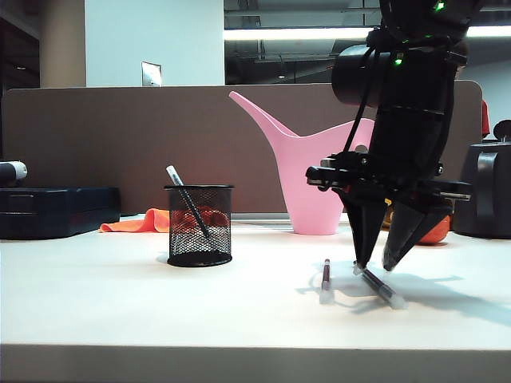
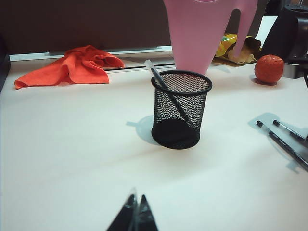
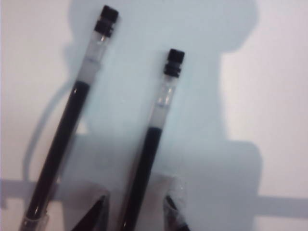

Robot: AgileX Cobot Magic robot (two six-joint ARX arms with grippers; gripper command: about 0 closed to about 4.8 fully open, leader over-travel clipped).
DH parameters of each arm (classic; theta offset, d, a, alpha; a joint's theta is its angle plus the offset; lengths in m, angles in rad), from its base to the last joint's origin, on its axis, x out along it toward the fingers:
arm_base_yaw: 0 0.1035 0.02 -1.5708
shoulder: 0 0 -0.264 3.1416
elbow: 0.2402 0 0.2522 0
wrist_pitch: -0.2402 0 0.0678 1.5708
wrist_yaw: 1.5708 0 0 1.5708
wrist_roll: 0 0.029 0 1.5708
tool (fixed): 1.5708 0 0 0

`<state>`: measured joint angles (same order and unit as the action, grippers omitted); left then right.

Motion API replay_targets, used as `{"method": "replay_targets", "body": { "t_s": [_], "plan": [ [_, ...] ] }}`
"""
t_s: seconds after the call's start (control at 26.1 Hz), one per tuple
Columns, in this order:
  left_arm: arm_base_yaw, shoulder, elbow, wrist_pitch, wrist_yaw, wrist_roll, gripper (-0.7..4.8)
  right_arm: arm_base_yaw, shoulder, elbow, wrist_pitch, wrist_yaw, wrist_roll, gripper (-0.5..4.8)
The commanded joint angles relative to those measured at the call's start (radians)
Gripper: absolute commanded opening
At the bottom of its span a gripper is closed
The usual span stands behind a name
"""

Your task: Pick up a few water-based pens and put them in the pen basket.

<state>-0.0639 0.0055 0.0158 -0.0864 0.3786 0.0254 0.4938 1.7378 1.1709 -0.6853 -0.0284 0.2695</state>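
Exterior view shows the right gripper pointing down at the table, its two dark fingers parted and set to either side of a pen that lies flat there; the tips are at or just above the surface, and the pen is not lifted. A second pen lies just beside it, on the basket side. The basket stands upright well apart from them, toward the left of the table, with a third pen leaning inside it, its pale cap poking above the rim. Behind stands a pink watering can, an orange cloth lies behind the basket, and an orange ball sits behind the right gripper. Right wrist view looks straight down on the two loose pens lying nearly parallel: one pen runs between the fingertips, which stand apart with a gap on each side of it, and the other lies outside them. Left wrist view shows the left gripper raised over bare table, well short of the basket, its fingers pressed together and holding nothing.
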Motion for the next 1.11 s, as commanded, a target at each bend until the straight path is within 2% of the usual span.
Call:
{"method": "replay_targets", "body": {
  "t_s": [0.04,0.23,0.31,0.34,0.42,0.61,0.77,0.84,1.03,1.11],
  "plan": [
    [0.001,0.001,0.004,0.013,0.0,0.001,-0.04,0.002,0.001,0.002,0.031,0.008,0.016,1.47],
    [0.001,0.001,0.004,0.013,0.0,0.001,-0.04,0.002,0.034,0.002,0.046,0.007,0.027,1.41],
    [0.001,0.001,0.004,0.013,0.0,0.001,-0.04,0.002,0.05,0.002,0.04,0.005,0.028,0.9],
    [0.001,0.001,0.004,0.013,0.0,0.001,-0.04,0.002,0.065,0.002,0.039,0.004,0.027,0.38],
    [0.001,0.001,0.004,0.013,0.0,0.0,-0.04,0.002,0.079,0.002,0.04,0.004,0.026,-0.08],
    [0.001,0.001,0.004,0.013,0.0,0.0,-0.04,0.002,0.079,0.007,0.071,-0.003,-0.014,-0.08],
    [0.001,0.001,0.004,0.013,0.0,0.001,-0.04,0.002,0.051,0.009,0.143,-0.067,-0.047,-0.08],
    [0.001,0.001,0.004,0.013,0.0,0.0,-0.04,0.002,0.026,0.009,0.228,-0.122,-0.045,-0.08],
    [0.001,0.001,0.004,0.013,0.0,0.001,-0.04,0.002,-0.025,0.009,0.364,-0.131,-0.045,-0.08],
    [0.001,0.001,0.004,0.013,0.0,0.001,-0.04,0.002,-0.045,0.009,0.452,-0.169,-0.053,-0.08]
  ]
}}
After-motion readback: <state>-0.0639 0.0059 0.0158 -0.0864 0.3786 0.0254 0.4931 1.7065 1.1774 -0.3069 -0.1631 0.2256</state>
